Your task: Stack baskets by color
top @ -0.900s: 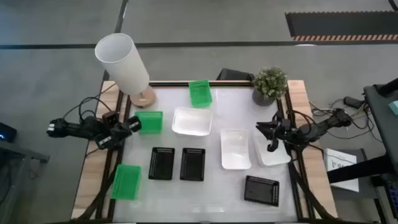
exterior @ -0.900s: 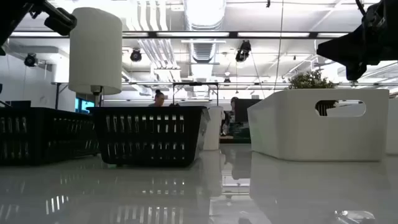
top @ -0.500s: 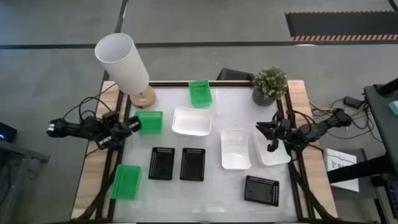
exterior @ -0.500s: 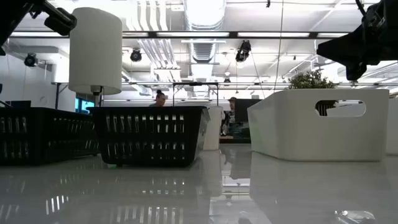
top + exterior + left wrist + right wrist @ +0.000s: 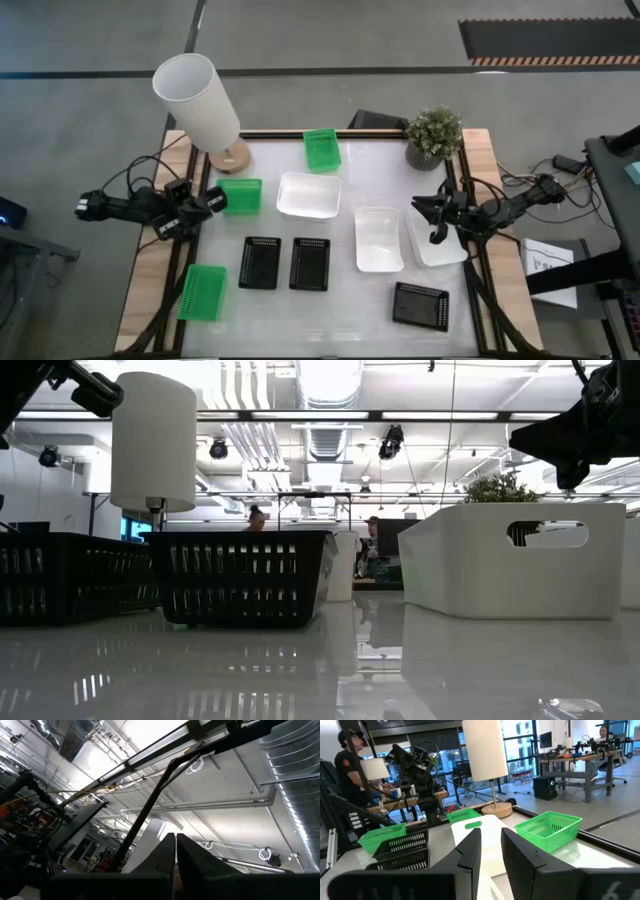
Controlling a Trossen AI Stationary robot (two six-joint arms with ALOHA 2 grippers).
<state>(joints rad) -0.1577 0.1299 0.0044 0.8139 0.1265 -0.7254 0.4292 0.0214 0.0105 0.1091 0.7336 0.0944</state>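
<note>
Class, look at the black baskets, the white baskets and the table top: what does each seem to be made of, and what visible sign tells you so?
Black baskets: probably rigid plastic, matte, with slotted mesh walls you can see through.
White baskets: likely moulded plastic, smooth and opaque, with solid walls and a cut-out handle slot.
Table top: a glossy white surface, perhaps laminate; it mirrors the baskets and ceiling lights.

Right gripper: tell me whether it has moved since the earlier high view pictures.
No. The right gripper hangs over the same white basket near the table's right edge, below the potted plant.
</note>
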